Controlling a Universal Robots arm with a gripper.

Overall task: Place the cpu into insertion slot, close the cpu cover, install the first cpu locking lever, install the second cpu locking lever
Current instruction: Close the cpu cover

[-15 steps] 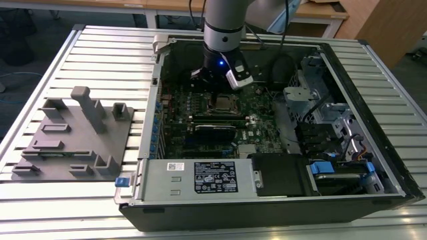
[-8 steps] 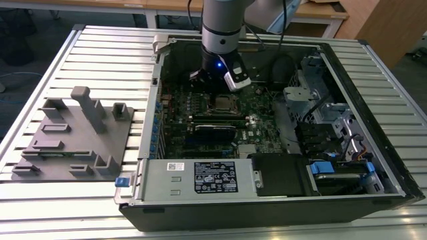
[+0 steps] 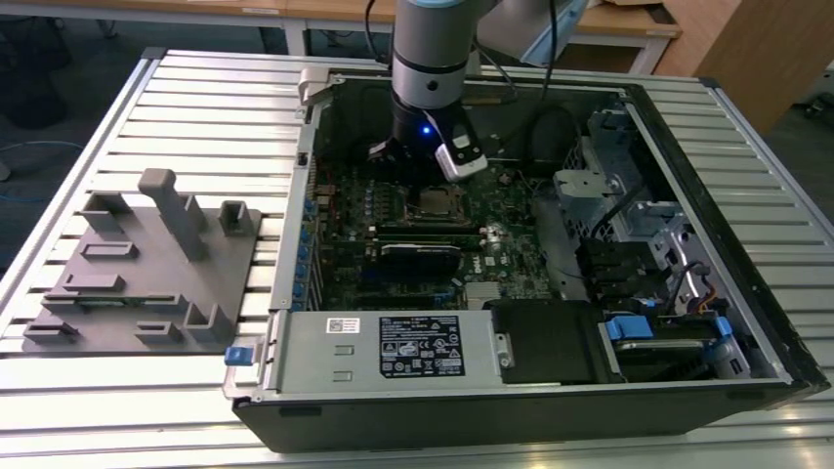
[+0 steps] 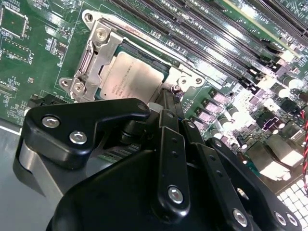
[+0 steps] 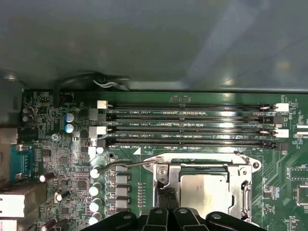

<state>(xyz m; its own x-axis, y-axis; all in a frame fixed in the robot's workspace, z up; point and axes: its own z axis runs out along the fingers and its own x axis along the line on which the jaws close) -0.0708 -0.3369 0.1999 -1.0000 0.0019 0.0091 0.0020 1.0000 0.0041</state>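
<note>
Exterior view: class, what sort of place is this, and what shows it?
Probably a robotics lab or workshop: a robot arm reaches into an open computer case lying on a slatted metal table, beside a grey fixture block.

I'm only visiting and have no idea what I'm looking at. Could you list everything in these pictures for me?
Table: one, silvery, slatted, under everything.
Case: one, black, open, on the table.
Board: one, green, inside the case.
Cpu: one, silver top, on the board.
Cover: one, silvery frame, lying around the cpu.
Memory slots: four, long and black, beside the cpu.
Card: one, black, on the board.
Labelled box: one, silvery, at the case's near edge.
Fixture: one, grey, on the table at the exterior view's left.
Arm: one, silver-grey, reaching down into the case.
Tool: one, black, at the cpu's edge.
</note>
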